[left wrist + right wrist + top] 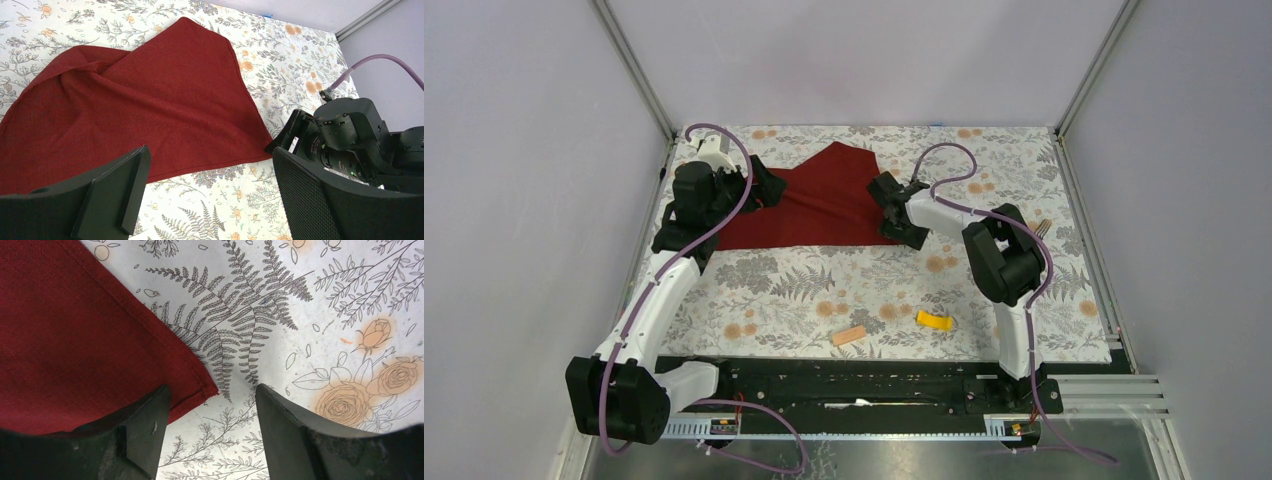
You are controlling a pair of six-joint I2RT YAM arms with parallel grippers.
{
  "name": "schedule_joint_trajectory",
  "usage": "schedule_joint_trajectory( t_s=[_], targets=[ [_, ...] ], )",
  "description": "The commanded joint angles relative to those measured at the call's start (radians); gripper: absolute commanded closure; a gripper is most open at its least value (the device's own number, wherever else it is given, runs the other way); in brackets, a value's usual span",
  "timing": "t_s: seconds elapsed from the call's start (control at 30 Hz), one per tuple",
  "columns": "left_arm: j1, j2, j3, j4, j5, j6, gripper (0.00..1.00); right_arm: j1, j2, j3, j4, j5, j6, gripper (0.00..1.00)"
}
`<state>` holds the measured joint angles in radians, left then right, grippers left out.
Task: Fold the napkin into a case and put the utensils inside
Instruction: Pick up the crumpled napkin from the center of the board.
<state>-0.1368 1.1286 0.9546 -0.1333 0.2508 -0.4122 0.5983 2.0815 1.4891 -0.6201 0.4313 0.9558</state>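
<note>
The dark red napkin (824, 200) lies spread and partly folded, with a point toward the back, on the floral table at the far middle. My left gripper (767, 188) is open at the napkin's left edge. In the left wrist view (210, 200) its fingers hover above the napkin's (150, 100) near hem, holding nothing. My right gripper (887, 212) is open at the napkin's right corner. In the right wrist view (212, 425) its left finger (140, 430) is over the cloth's corner (197, 390) and its right finger over bare table. The knife and fork are not clearly in view.
A tan block (849, 335) and a yellow block (934, 321) lie near the table's front. A small pale object (1043, 228) shows beside the right arm's elbow. Metal posts and grey walls bound the table. The right gripper's body (345, 135) shows close in the left wrist view.
</note>
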Motion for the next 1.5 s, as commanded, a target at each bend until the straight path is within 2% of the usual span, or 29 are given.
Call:
schedule_joint_trajectory(
  t_s=[0.0, 0.47, 0.57, 0.7, 1.0, 1.17, 1.23, 1.3, 1.37, 1.47],
  targets=[
    [-0.001, -0.006, 0.013, 0.035, 0.013, -0.002, 0.03, 0.004, 0.015, 0.051, -0.048, 0.001, 0.094, 0.30],
    [-0.001, -0.009, 0.013, 0.035, 0.017, -0.002, 0.03, 0.029, 0.101, 0.103, -0.071, 0.041, 0.153, 0.30],
    [-0.001, -0.014, 0.012, 0.034, 0.013, 0.000, 0.03, 0.029, 0.112, 0.093, -0.074, 0.059, 0.176, 0.40],
    [-0.001, -0.019, 0.011, 0.034, 0.013, 0.003, 0.03, 0.029, 0.133, 0.092, -0.077, 0.078, 0.190, 0.46],
    [-0.001, -0.024, 0.010, 0.035, 0.014, 0.003, 0.03, 0.029, 0.144, 0.092, -0.038, 0.089, 0.142, 0.73],
    [-0.001, -0.023, 0.010, 0.035, 0.013, 0.005, 0.03, 0.031, 0.132, 0.095, -0.031, 0.101, 0.103, 0.81],
    [-0.001, -0.023, 0.010, 0.035, 0.015, 0.005, 0.03, 0.041, 0.109, 0.093, -0.027, 0.137, 0.074, 0.77],
    [-0.001, -0.021, 0.012, 0.034, 0.018, 0.003, 0.03, 0.059, 0.081, 0.098, -0.035, 0.191, 0.032, 0.66],
    [-0.001, -0.023, 0.013, 0.034, 0.018, 0.004, 0.03, 0.074, 0.047, 0.123, -0.095, 0.260, 0.025, 0.48],
    [-0.001, -0.025, 0.013, 0.034, 0.016, 0.004, 0.03, 0.084, -0.005, 0.154, -0.177, 0.271, -0.008, 0.19]
  ],
)
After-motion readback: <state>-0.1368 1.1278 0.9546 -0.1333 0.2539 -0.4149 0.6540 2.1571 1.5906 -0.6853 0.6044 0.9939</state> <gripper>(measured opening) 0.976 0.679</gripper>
